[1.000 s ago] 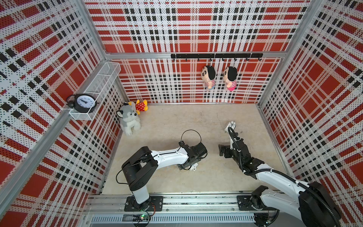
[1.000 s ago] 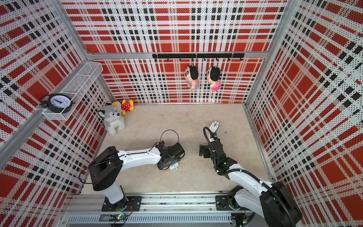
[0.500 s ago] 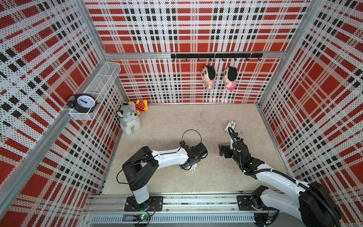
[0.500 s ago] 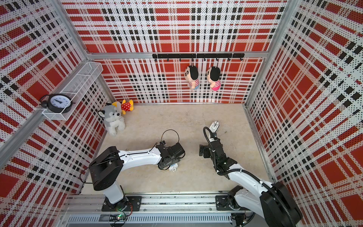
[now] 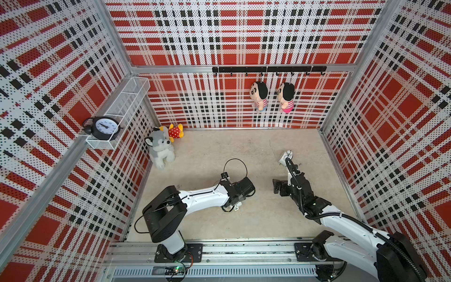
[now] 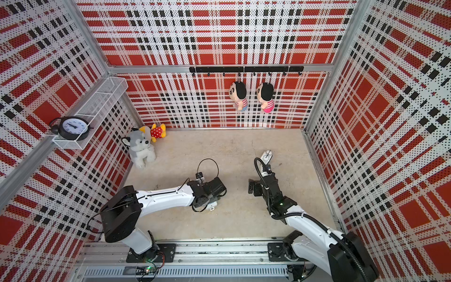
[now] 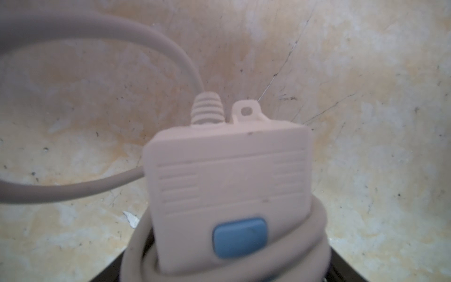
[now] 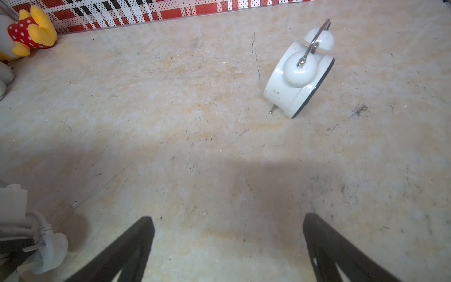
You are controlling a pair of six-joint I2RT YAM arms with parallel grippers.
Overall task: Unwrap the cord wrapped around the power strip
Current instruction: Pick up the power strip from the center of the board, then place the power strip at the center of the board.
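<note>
The left pincer point(image 5: 238, 195) sits right over the power strip point(image 7: 229, 185), mid-bench point(image 7: 366, 97). Its jaws are closed on the strip, pinching it. The cord point(image 7: 73, 193) is coiled around the strip. The right pincer point(image 8: 228, 217) is spread and empty, with a white alarm clock point(image 8: 299, 80) beyond it.

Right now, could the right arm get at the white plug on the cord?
Probably yes. The right gripper is open over bare floor, and the plug is near it with nothing between; the left gripper, at the power strip, sits close by.
</note>
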